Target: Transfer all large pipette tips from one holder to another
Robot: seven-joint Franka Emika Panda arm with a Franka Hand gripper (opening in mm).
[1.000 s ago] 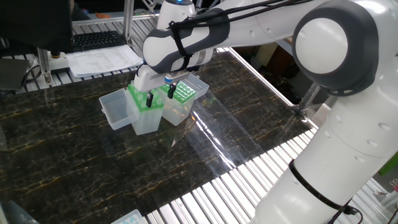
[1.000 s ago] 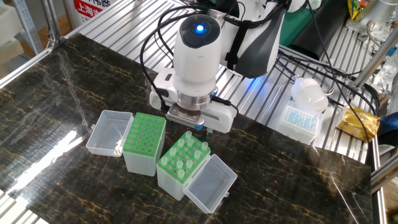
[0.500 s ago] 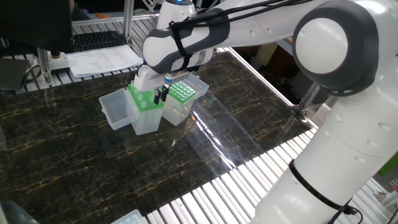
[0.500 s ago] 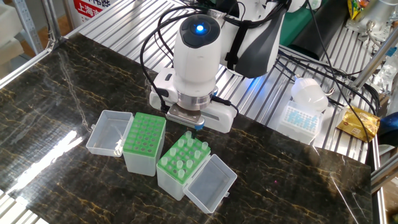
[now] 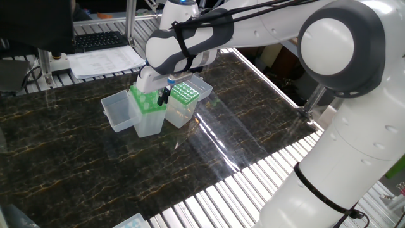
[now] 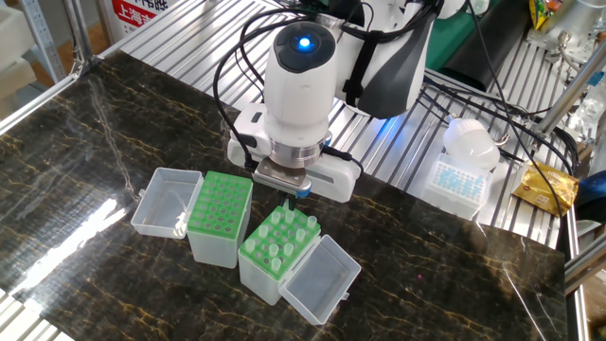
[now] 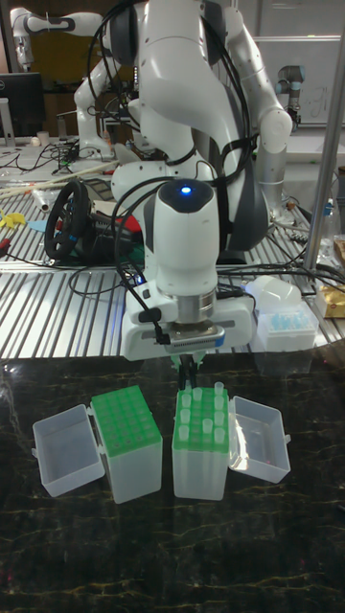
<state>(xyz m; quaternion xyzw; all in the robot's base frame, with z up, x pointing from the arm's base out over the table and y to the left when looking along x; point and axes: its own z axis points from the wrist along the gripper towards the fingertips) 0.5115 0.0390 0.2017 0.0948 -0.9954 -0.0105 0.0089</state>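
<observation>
Nearest to the camera in the tall fixed view stand two clear boxes on the dark counter [image 7: 172, 556], each with its lid open to the outer side. The box with the pipette tips [image 7: 202, 412] sits directly below the fingers [image 7: 189, 369], and the tips stand upright in its green rack. The empty box [image 7: 129, 441] is just beside it, on the other side of the fingers, and its holes show no tips.

The fingers hang low over the far edge of the filled rack, close to a tip in the back row. They look almost pressed together, but I cannot tell if they already pinch a tip.

I judge that the step in hand is taking one tip from the back row. The next move needs a straight lift, then a short shift sideways over a free hole of the empty box.
</observation>
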